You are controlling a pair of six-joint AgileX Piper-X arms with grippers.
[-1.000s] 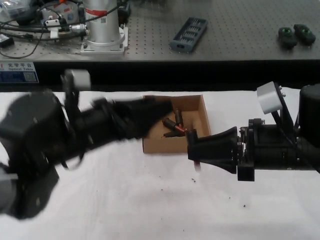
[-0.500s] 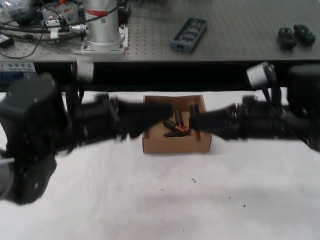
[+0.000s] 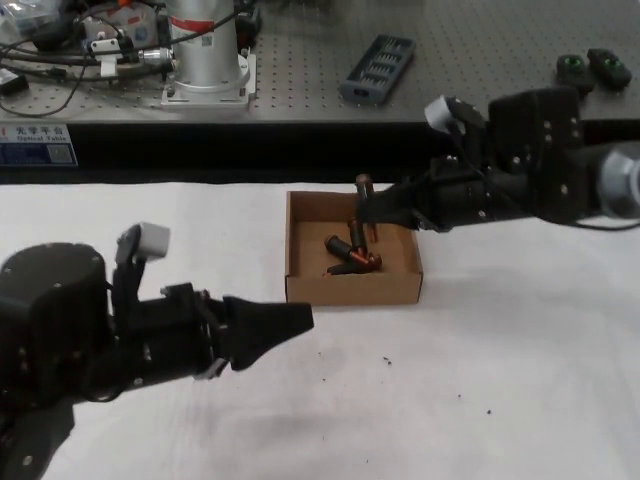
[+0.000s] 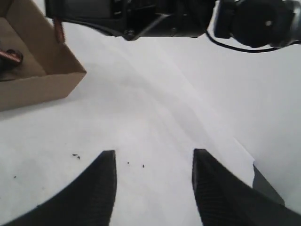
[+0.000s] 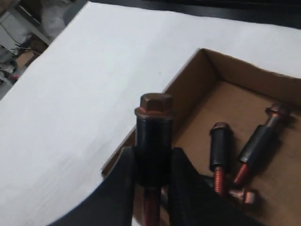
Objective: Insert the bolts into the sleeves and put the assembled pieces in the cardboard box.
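Observation:
My right gripper (image 5: 151,176) is shut on a copper bolt in a black sleeve (image 5: 153,143), held upright above the cardboard box (image 5: 186,89); in the high view this piece (image 3: 364,203) hangs over the box's (image 3: 300,287) far right part. Three assembled pieces (image 5: 221,148) lie on the box floor. My left gripper (image 4: 153,181) stands open over bare white cloth, near the box's front left corner (image 4: 51,87), with nothing between its fingers. In the high view the left gripper (image 3: 285,322) points toward the box from the near left.
White cloth (image 3: 450,400) covers the bench, with small dark specks (image 3: 386,361) in front of the box. Behind it lies a perforated metal table with a silver post (image 3: 205,50), a dark ribbed block (image 3: 378,66) and two black knobs (image 3: 592,70).
The right arm has swung from the near right up to above the box with the assembled piece. The left arm has pulled back from over the box to the near left, low over the cloth.

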